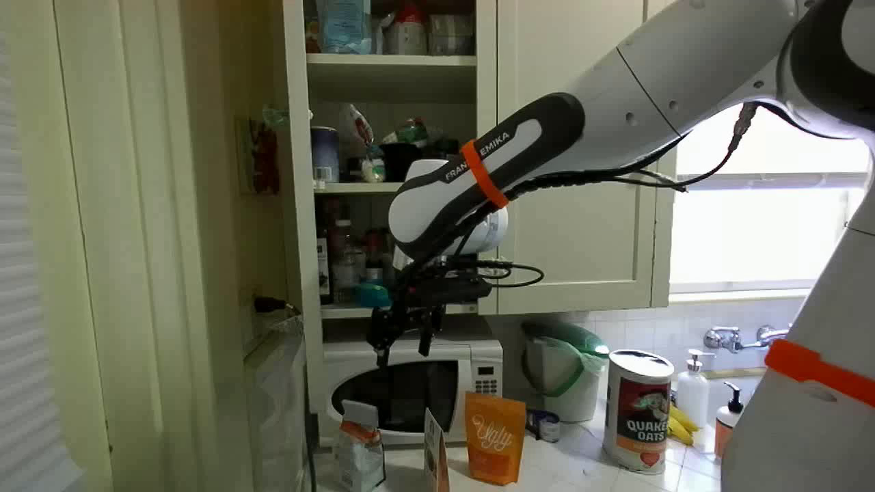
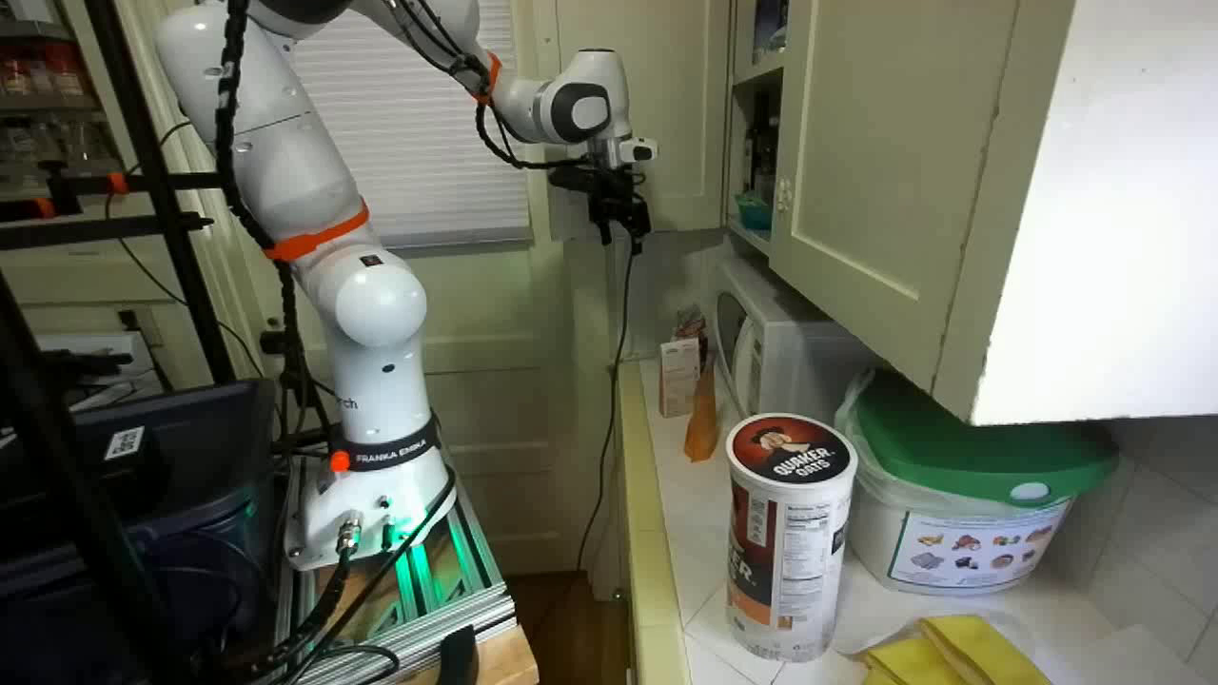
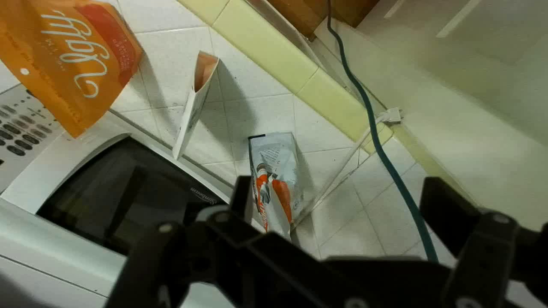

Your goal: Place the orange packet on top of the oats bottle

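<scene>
Wrist view: the gripper [image 3: 342, 201] gapes wide, empty, presumably to straddle the orange packet [image 3: 72, 60] below it, to one side; in both exterior views the oats bottle [image 1: 636, 413] stands farther off

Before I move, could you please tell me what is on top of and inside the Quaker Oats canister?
In an exterior view, only the printed lid shows on top of the Quaker Oats canister. The closed lid hides the inside, so any contents cannot be seen.
</scene>
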You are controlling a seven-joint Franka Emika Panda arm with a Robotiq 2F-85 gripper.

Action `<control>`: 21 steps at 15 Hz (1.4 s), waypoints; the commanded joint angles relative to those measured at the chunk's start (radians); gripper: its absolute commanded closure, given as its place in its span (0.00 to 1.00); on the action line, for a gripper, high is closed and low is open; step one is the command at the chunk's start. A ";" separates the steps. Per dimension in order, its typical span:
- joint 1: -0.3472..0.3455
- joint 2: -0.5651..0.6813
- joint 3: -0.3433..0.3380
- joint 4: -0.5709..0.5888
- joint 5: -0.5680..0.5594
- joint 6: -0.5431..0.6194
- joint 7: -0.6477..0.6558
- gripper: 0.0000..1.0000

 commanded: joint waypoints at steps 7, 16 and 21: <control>0.001 0.005 -0.049 0.013 0.023 -0.018 -0.107 0.00; 0.083 0.118 -0.450 0.078 0.063 -0.088 -0.820 0.00; -0.059 0.124 -0.373 0.060 0.112 -0.045 -0.877 0.00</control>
